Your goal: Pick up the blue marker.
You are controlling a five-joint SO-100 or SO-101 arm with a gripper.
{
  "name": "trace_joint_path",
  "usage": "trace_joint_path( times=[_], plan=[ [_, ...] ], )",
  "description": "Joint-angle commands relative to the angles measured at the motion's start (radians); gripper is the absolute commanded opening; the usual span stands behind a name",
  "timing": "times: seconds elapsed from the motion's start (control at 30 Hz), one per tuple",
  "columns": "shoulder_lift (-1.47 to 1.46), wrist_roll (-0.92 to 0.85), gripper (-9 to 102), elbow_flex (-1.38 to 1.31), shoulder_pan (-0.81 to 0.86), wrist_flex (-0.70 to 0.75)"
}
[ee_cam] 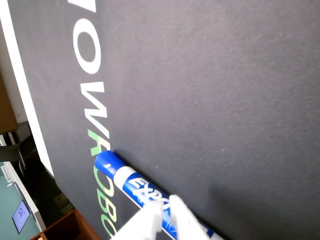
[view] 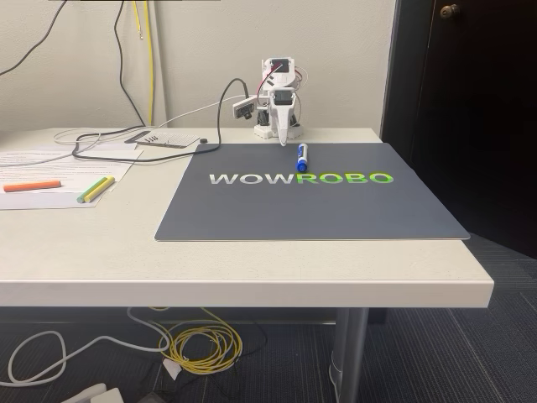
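WOWROBO on dark mat (view: 319,210), EXPO on blue marker (ee_cam: 137,190)

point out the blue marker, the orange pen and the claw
blue marker (view: 301,156), fixed view, middle of the barrel
orange pen (view: 32,185), fixed view, middle of its length
claw (ee_cam: 167,212), wrist view, between its white fingertips

Your surface (view: 252,260) is pale, with a dark grey mat (view: 310,206) marked WOWROBO laid flat on it. On the mat, far side, lies the blue marker (view: 301,156). Left of the mat: papers (view: 50,168), an orange pen (view: 32,185), yellow and green pens (view: 96,190), cables (view: 109,143).
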Motion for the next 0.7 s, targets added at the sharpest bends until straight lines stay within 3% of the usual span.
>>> trace_joint_path(
  times=[0.0, 0.33, 0.5, 0.67],
  plan=[
    [0.061, 0.0, 0, -0.002, -0.006, 0.003],
    [0.061, -0.017, 0, -0.008, -0.009, -0.017],
    [0.06, -0.155, 4, -0.074, -0.021, 0.0],
    [-0.137, -0.137, 6, -0.227, -0.035, 0.032]
  ],
)
